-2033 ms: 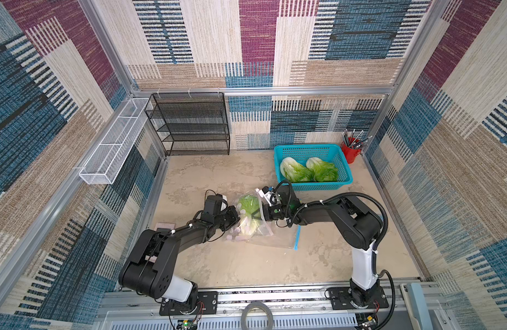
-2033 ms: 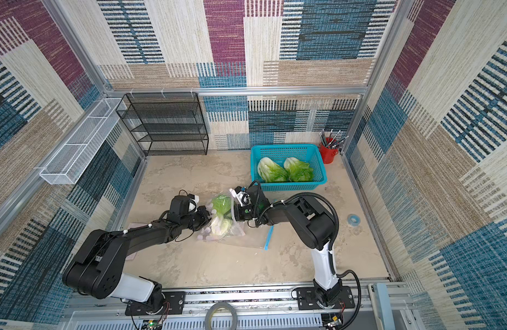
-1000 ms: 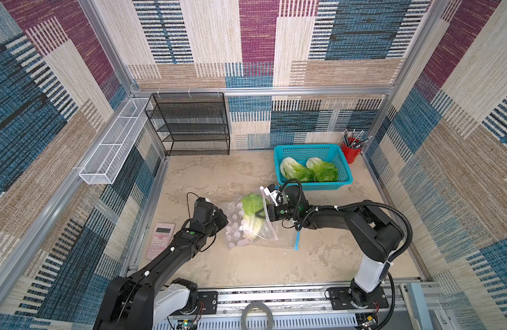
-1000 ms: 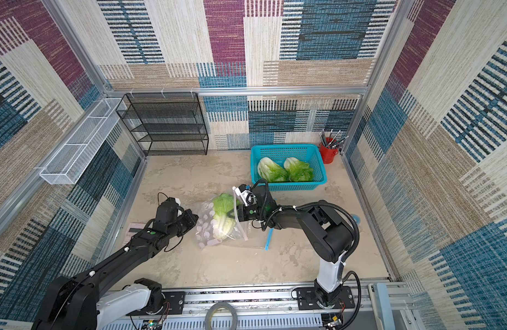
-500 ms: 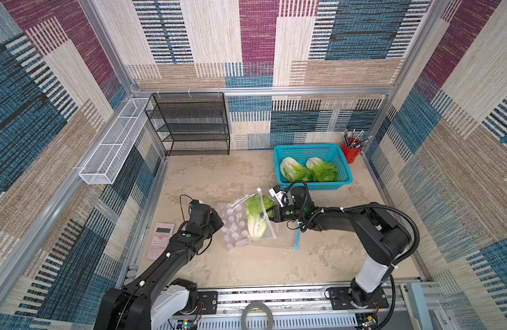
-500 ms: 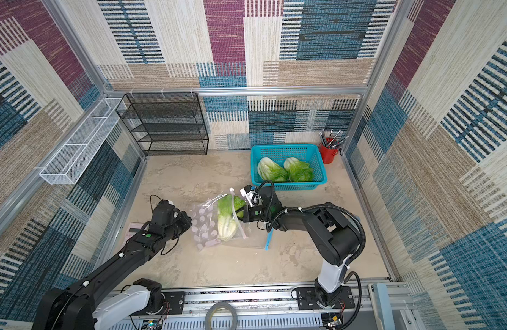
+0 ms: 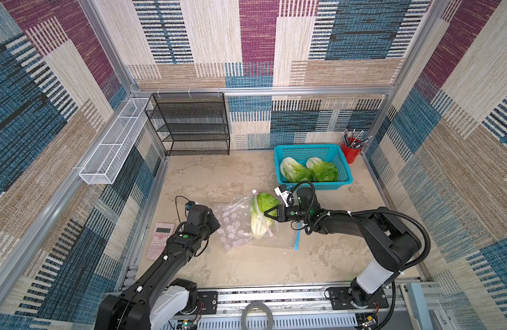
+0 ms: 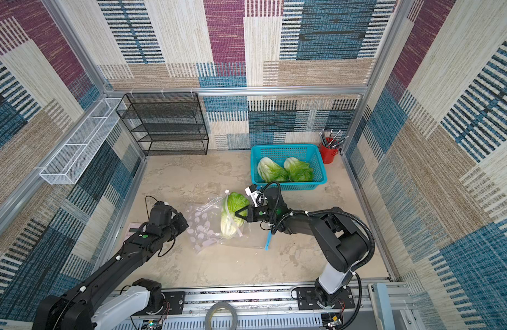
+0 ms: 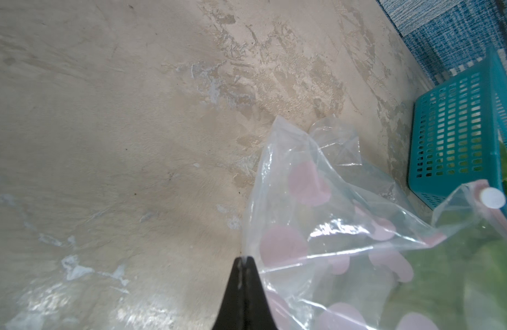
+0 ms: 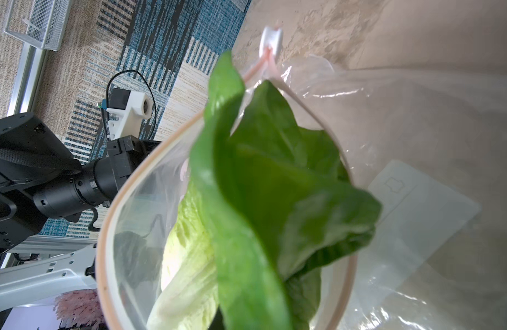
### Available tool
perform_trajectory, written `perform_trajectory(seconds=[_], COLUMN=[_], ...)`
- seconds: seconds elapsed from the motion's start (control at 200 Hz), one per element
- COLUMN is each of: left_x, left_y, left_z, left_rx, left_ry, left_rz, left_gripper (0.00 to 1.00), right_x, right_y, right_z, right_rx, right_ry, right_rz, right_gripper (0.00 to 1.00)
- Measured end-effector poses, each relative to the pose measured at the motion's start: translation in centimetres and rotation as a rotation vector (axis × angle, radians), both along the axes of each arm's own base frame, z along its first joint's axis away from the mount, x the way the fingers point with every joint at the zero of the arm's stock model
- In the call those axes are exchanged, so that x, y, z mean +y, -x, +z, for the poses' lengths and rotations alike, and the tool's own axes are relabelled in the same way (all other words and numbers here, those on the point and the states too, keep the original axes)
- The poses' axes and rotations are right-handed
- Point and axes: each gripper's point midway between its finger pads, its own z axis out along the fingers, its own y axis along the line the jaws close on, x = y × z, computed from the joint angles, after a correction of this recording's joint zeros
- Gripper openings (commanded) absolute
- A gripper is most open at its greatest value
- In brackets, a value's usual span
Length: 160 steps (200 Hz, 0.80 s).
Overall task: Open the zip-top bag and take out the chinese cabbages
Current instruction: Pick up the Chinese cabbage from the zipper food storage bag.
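1. One chinese cabbage lay in the mouth of the zip-top bag, near the teal basket on its side toward the arm bases. Its green leaves poked out toward the basket, and its pale stalk end sat inside the film.
2. Two more heads lay side by side in the basket.
3. The right gripper was pressed together on the leaves nearest the basket. The left gripper was pinching the bag's film at the end farthest from the basket.
4. The hold was on leaf alone, so a hard pull could tear the leaf and leave the head behind. The thin film could also slip from the left tips, and the bag would then drag along toward the basket.
5. Only the right wrist view showed the mouth rim spread into a hoop around the head, with the white slider at one end. Only the left wrist view showed film nipped between the closed tips. Only the top views showed both heads in the basket.
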Motion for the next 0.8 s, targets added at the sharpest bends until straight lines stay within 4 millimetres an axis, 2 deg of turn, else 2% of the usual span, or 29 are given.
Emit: perform_trajectory(seconds=[0.1, 0.801], left_x=[0.1, 0.8], left_y=[0.1, 0.6], left_z=[0.0, 0.3], left_rx=[0.003, 0.013], left_ry=[-0.008, -0.072], left_rz=[-0.002, -0.018], left_gripper=[0.00, 0.00], right_x=[-0.2, -3.7], right_y=[-0.3, -1.9], right_z=[0.6, 1.4], right_rx=[-0.020, -0.095], right_ry=[-0.002, 0.042], right_rz=[-0.021, -0.262], right_gripper=[0.00, 0.00])
